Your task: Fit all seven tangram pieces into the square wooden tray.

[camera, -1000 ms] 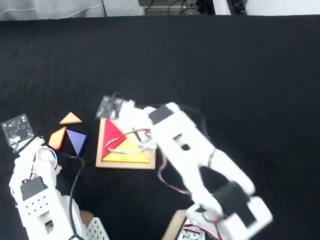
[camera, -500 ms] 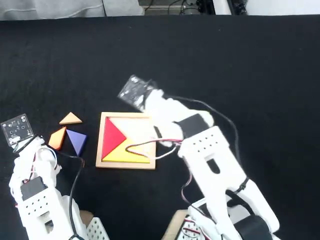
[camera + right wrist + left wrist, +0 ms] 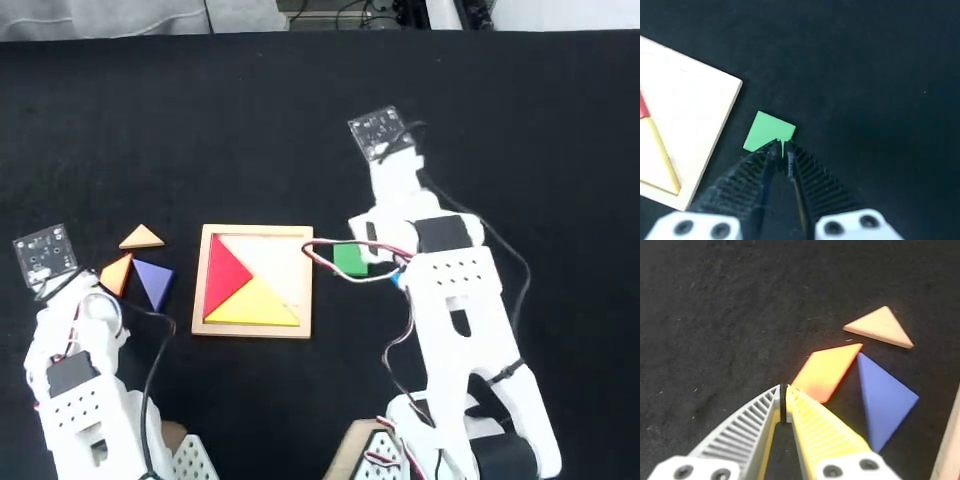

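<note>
Moved: right arm (image 3: 455, 300), off the tray (image 3: 275, 250) to its 3 o'clock. Right claw (image 3: 782, 145) closed, empty, tips at green square (image 3: 769, 132) beside tray. Left claw (image 3: 785, 390) closed, empty. Seated: red (image 3: 225, 272), yellow (image 3: 255, 303). Loose at 9 o'clock: orange (image 3: 827, 371), blue (image 3: 882, 400), tan (image 3: 881, 326).

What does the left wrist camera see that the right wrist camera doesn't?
The left wrist view adds a pale wooden triangle, an orange wooden piece and a blue wooden triangle, beyond the shut left claw. The right wrist view adds a small green wooden square at the tips of the shut right claw. Both share the black table and the square wooden tray.
</note>
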You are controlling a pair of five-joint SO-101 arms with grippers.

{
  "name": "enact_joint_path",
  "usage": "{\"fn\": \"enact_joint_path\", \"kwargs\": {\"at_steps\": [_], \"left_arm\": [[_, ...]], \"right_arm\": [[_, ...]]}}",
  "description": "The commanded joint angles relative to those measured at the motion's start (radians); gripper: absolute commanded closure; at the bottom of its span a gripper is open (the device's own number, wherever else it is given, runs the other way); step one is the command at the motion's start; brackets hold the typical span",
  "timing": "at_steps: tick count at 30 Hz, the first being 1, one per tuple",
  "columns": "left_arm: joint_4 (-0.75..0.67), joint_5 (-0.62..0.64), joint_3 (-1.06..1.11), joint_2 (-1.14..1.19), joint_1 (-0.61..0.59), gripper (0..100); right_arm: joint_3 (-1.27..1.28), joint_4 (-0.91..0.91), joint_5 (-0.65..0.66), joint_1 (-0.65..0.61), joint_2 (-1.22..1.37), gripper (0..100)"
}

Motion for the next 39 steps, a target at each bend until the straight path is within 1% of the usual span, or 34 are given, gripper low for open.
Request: {"fn": "enact_joint_path", "kwargs": {"at_steps": [1,4,9,13,15,18,22,25,32,36,39], "left_arm": [[0.003,-0.017,-0.027,-0.002,0.054,97],[0.074,-0.081,-0.047,-0.002,0.097,97],[0.095,-0.092,-0.050,-0.002,0.116,97],[0.098,-0.094,-0.050,-0.002,0.116,97],[0.137,-0.094,-0.065,-0.002,0.117,96],[0.213,-0.094,-0.084,0.000,0.143,90],[0.250,-0.094,-0.105,-0.002,0.163,90],[0.285,-0.094,-0.153,-0.002,0.165,90],[0.295,-0.094,-0.156,-0.011,0.168,90],[0.293,-0.094,-0.143,-0.011,0.168,90],[0.252,-0.094,-0.101,-0.012,0.163,90]], "right_arm": [[0.036,-0.049,-0.051,0.017,-0.033,98.7],[0.134,-0.167,-0.052,0.025,-0.033,98.7],[0.295,-0.394,-0.057,0.029,-0.035,98.7],[0.363,-0.496,-0.054,0.031,-0.039,98.7],[0.372,-0.512,-0.057,0.040,-0.039,98.7],[0.372,-0.522,-0.058,0.068,-0.039,98.7],[0.389,-0.551,-0.057,0.078,-0.031,98.7],[0.435,-0.626,-0.052,0.080,-0.039,98.7],[0.447,-0.651,-0.052,0.083,-0.039,98.7],[0.446,-0.654,-0.058,0.126,-0.039,98.7],[0.446,-0.654,-0.058,0.129,-0.039,98.7]]}}
